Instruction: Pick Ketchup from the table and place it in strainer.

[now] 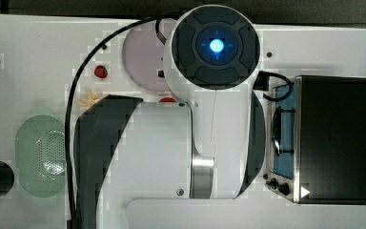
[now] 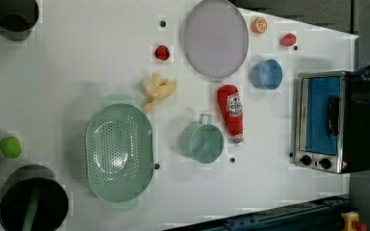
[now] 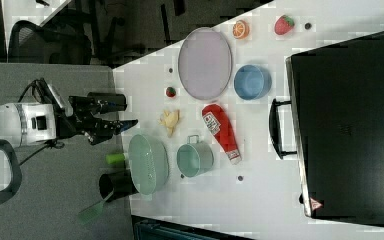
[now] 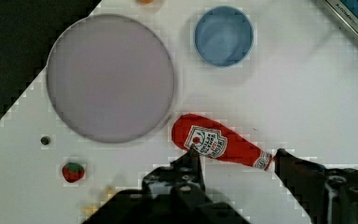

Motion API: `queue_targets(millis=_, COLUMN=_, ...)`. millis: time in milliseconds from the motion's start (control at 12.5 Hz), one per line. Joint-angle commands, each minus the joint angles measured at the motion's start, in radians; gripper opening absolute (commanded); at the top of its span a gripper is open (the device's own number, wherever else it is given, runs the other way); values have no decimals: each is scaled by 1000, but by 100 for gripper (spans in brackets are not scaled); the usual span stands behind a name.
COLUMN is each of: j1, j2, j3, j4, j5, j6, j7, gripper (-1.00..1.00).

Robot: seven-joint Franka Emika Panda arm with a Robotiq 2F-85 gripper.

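The white table [image 2: 77,57] is smooth and matte, and the largest thing on it is a boxy toaster oven [image 2: 330,122] with a black casing, a blue-tinted glass door and a dark bar handle. Next in size is the strainer [image 2: 119,151], a pale mint-green oval basket of smooth plastic, its bottom dotted with small holes and a tab handle at each end. A flat round plate [image 2: 215,38] of grey-lilac colour lies near the far edge, with a round blue bowl [image 2: 266,74] beside it and a mint-green cup [image 2: 202,142] with a small loop handle between the strainer and the bottle. The Ketchup [image 2: 231,113] is a slim, soft-looking red bottle with a white-and-dark label and a white cap, lying flat on the table, well apart from the strainer; in the left view its long axis runs nearly up and down, the cap end pointing toward the left view's bottom and the rounded base toward the plate. Smaller pieces are a pale yellow lumpy item [image 2: 158,89], a strawberry [image 2: 162,52] and an orange slice [image 2: 259,25]. The white arm [image 3: 15,125] is held high off the table in the right view, and its dark gripper [image 4: 235,156] hangs above the bottle in the wrist view, fingers [image 4: 191,161] spread apart and holding nothing, one tip over the label and the other past the cap.
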Motion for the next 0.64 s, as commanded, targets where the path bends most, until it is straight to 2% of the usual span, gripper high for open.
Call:
queue_targets(millis=80, j1=-111, j2=-201, j3=61, j4=-76, j5=18, j6=-147, j7=-32, gripper=58)
queue_targets(millis=240, j1=-111, j2=-196, j3=63, j4=-80, j5=18, j6=-145, j7=-33, gripper=99)
queue_targets(millis=640, j1=-108, j2=-117, j3=84, j4=-134, j5=18, j6=-60, j7=-90, gripper=100)
